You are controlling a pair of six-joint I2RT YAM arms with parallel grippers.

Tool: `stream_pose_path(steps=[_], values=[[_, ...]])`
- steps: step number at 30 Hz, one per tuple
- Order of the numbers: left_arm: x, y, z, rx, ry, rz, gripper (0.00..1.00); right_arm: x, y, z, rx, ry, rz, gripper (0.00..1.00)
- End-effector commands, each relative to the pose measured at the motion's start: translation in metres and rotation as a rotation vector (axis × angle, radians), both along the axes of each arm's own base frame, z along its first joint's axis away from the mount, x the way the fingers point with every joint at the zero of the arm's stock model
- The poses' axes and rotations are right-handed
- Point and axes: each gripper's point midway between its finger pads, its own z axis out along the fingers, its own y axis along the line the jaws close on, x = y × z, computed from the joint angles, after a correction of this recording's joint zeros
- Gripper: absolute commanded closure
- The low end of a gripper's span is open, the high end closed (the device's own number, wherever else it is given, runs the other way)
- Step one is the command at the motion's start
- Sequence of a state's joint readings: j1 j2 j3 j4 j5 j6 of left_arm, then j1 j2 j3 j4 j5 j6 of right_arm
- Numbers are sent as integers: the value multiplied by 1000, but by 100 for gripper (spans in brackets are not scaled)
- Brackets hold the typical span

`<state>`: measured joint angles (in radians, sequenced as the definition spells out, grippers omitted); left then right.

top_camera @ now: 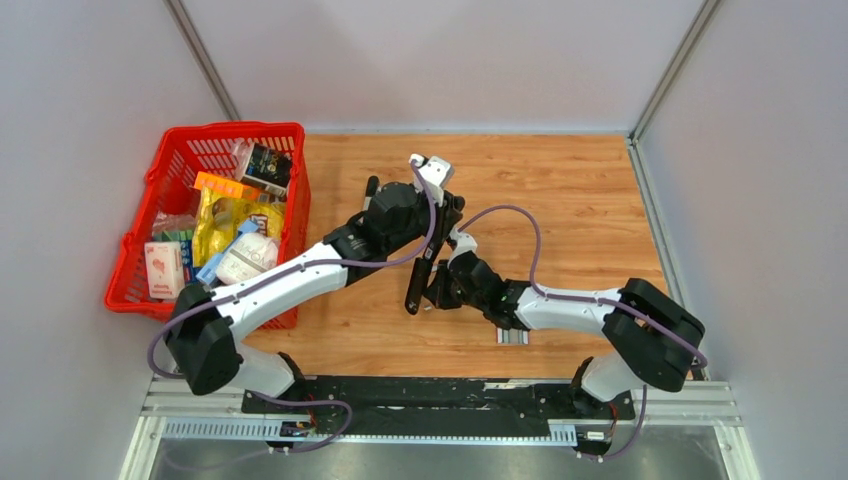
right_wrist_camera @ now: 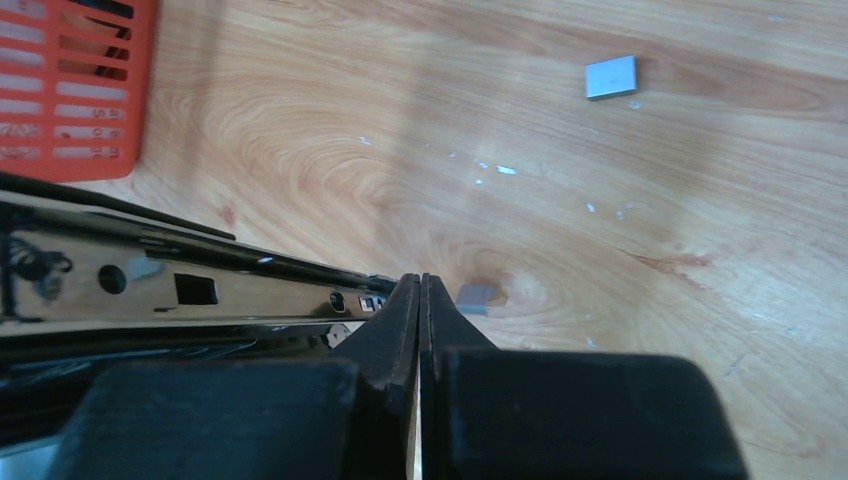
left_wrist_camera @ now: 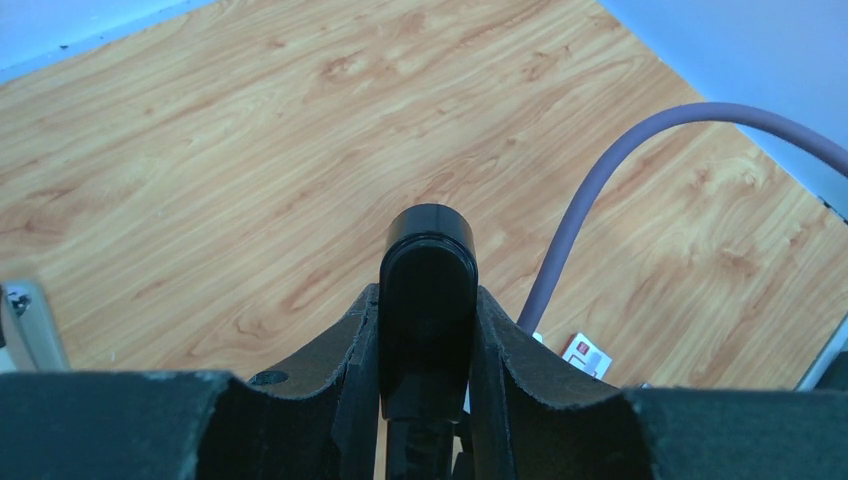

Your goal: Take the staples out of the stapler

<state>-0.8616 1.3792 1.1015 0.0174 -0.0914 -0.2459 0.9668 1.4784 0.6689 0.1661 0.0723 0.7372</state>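
My left gripper (top_camera: 443, 213) is shut on one end of the black stapler (top_camera: 418, 283) and holds it tilted above the table; the left wrist view shows the stapler's rounded black end (left_wrist_camera: 428, 285) clamped between the fingers. The stapler's open silvery metal rail (right_wrist_camera: 200, 290) runs across the left of the right wrist view. My right gripper (top_camera: 438, 290) is shut with nothing visible between its tips (right_wrist_camera: 420, 284), right beside the rail's end. Grey staples lie on the wood: one piece (right_wrist_camera: 611, 76) far off, one (right_wrist_camera: 478, 295) just past the fingertips. A ribbed strip (top_camera: 512, 336) lies near the front edge.
A red basket (top_camera: 215, 140) full of packets stands at the left; its corner shows in the right wrist view (right_wrist_camera: 70, 90). A small white part of my right arm's wrist shows beside the purple cable (left_wrist_camera: 590, 190). Grey walls enclose the table.
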Motion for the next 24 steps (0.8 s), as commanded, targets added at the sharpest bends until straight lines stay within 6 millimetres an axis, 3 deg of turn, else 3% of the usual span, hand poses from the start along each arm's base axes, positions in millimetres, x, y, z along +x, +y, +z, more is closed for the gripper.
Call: stream_pose_path(steps=[1, 8, 17, 20, 24], values=[[6, -19, 28, -66, -49, -49, 100, 10, 9, 14, 76, -52, 3, 100], [3, -16, 21, -47, -34, -49, 100, 18, -6, 13, 29, -79, -34, 100], [-12, 8, 44, -54, -79, -38, 100, 30, -29, 29, -79, -147, -98, 100], [-18, 19, 48, -32, -88, -34, 100, 31, -44, 37, -126, -179, -119, 100], [-27, 37, 69, -28, -123, -16, 100, 28, -65, 52, -188, -218, -138, 100]])
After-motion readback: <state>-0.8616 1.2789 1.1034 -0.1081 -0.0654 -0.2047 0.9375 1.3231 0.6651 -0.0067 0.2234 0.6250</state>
